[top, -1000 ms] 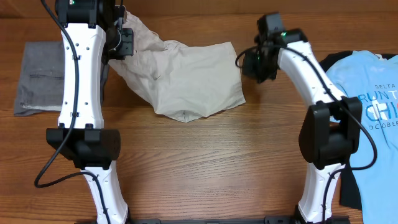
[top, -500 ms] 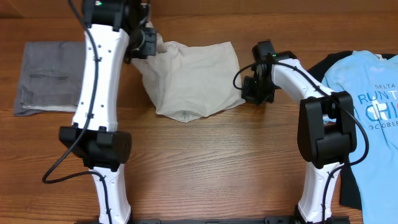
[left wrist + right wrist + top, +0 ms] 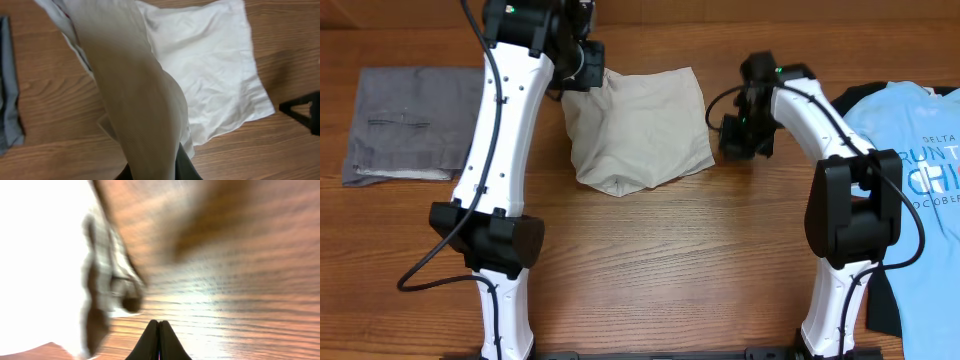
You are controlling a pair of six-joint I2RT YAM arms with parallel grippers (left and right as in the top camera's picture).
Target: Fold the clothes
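Note:
The beige trousers (image 3: 645,125) lie bunched in a rough square at the table's far middle. My left gripper (image 3: 588,75) is at their upper left corner, shut on a fold of the cloth. In the left wrist view this fold rises as a taut beige strip (image 3: 135,100) out of my left gripper (image 3: 160,174), whose jaws it mostly hides. The rest of the trousers (image 3: 210,75) lies flat behind. My right gripper (image 3: 742,135) hangs just right of the trousers' right edge, apart from it. In the right wrist view it (image 3: 159,330) is shut on nothing, the blurred trousers' edge (image 3: 100,295) to its left.
Grey folded trousers (image 3: 405,125) lie at the far left. A light blue printed T-shirt (image 3: 910,190) lies at the right edge over a dark garment (image 3: 885,310). Bare wood table (image 3: 670,260) fills the front between the two arm bases.
My left gripper has carried the held fold to the right, over the rest of the trousers, so the pile is narrower. The right gripper came down beside the right edge, still shut.

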